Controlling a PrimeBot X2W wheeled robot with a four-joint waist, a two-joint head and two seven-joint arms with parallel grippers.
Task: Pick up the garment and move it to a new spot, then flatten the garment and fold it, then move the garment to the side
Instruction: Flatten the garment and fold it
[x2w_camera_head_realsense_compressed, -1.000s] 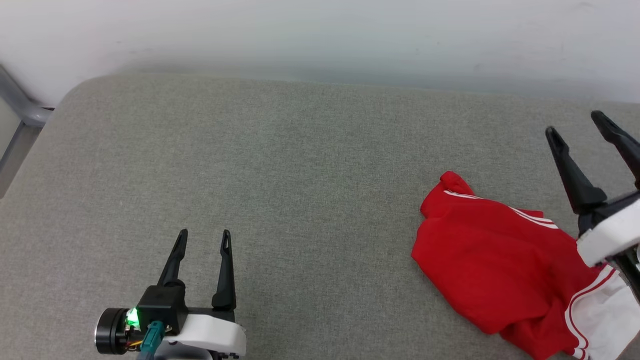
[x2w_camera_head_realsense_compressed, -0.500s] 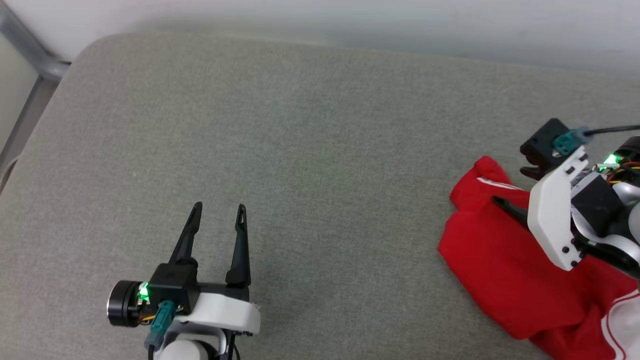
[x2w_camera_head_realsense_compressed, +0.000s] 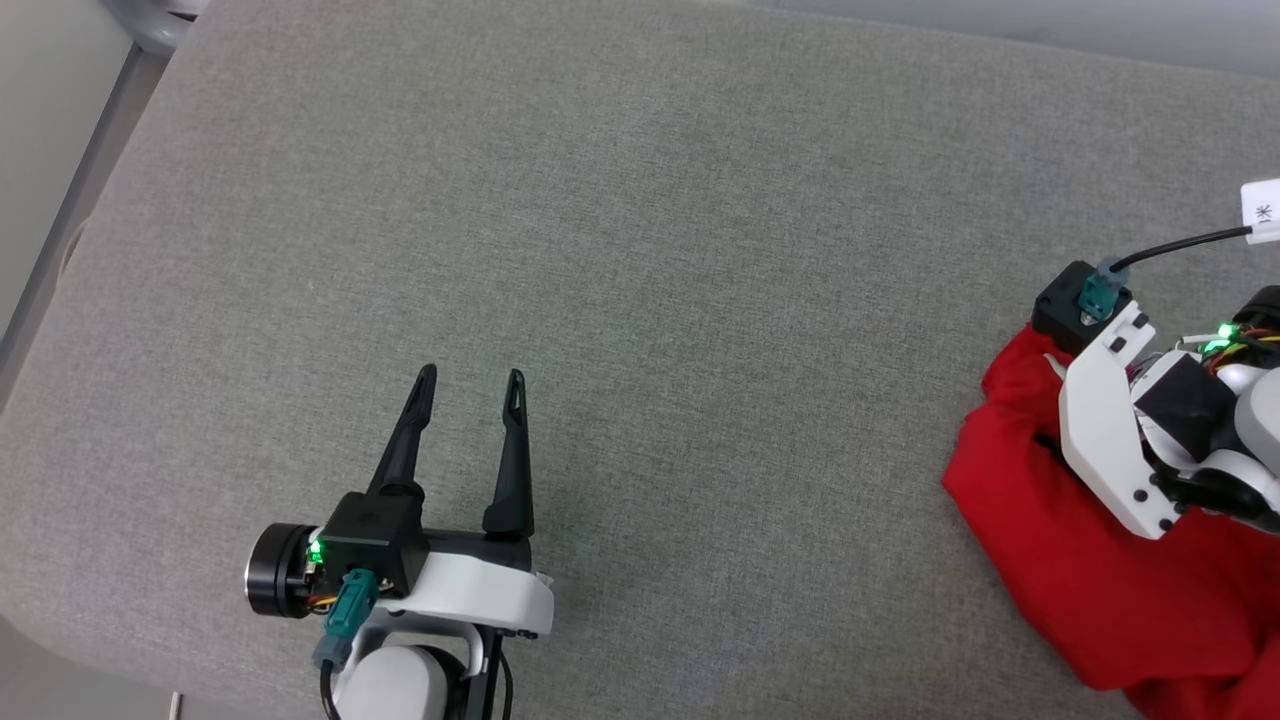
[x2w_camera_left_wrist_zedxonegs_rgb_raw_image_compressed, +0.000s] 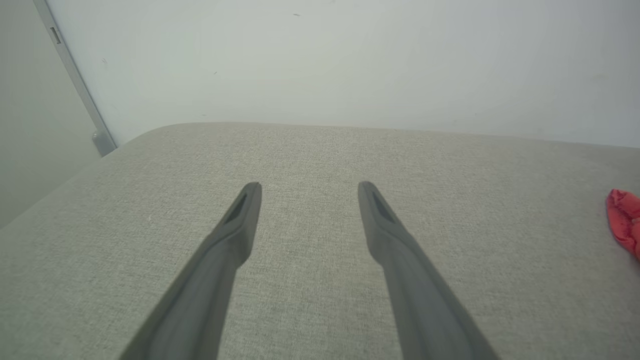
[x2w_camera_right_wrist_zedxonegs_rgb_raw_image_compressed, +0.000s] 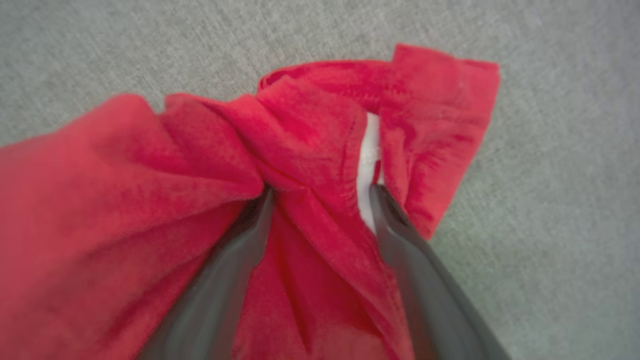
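Since a second ago the right gripper (x2w_camera_right_wrist_zedxonegs_rgb_raw_image_compressed: 322, 192) has dropped onto the bright red soft T-shirt (x2w_camera_head_realsense_compressed: 1060, 570) at 4 o'clock on the grey fabric pad (x2w_camera_head_realsense_compressed: 700, 250), its fingers spread astride a bunched fold (not pinching it). The left gripper (x2w_camera_head_realsense_compressed: 472, 373), at 7 o'clock, keeps its fingers spread and empty.

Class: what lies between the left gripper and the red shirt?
Only bare grey cushion separates the left gripper and the shirt, as the head view shows.

L hand (x2w_camera_left_wrist_zedxonegs_rgb_raw_image_compressed: 308, 186) spread wide over grey cushion (x2w_camera_left_wrist_zedxonegs_rgb_raw_image_compressed: 320, 150); garment (x2w_camera_left_wrist_zedxonegs_rgb_raw_image_compressed: 625, 220) at rt edge.
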